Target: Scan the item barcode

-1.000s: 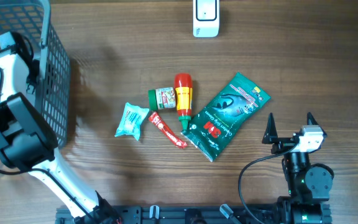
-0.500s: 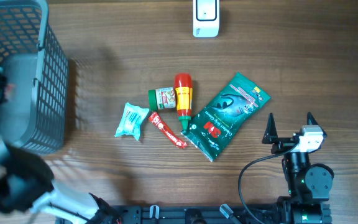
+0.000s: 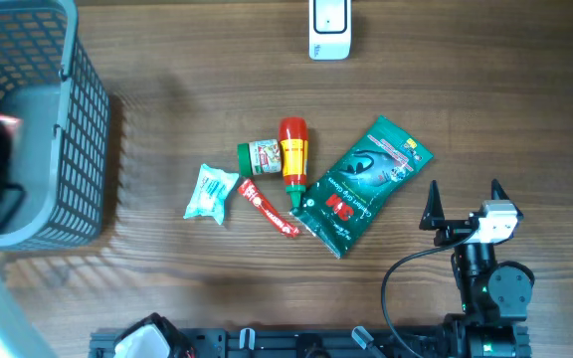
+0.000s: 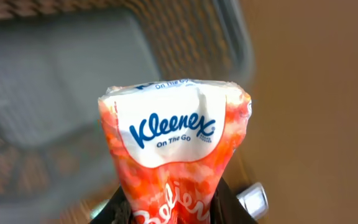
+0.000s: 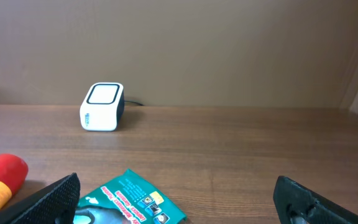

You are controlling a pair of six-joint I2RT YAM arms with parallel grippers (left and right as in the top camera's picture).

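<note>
A wood-grain worktop (image 3: 187,288) with a smooth, dull finish carries a glossy green packet (image 3: 361,184) and a red bottle (image 3: 293,149) of shiny plastic. We also see a smooth white plastic scanner (image 3: 329,28), a grey plastic mesh basket (image 3: 88,119), and crinkled glossy film around the Kleenex tissue pack (image 4: 176,134).

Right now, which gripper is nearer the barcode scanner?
Right. The right gripper sits across the green pack from the scanner; the left gripper is far left over the basket, holding a Kleenex pack.
</note>
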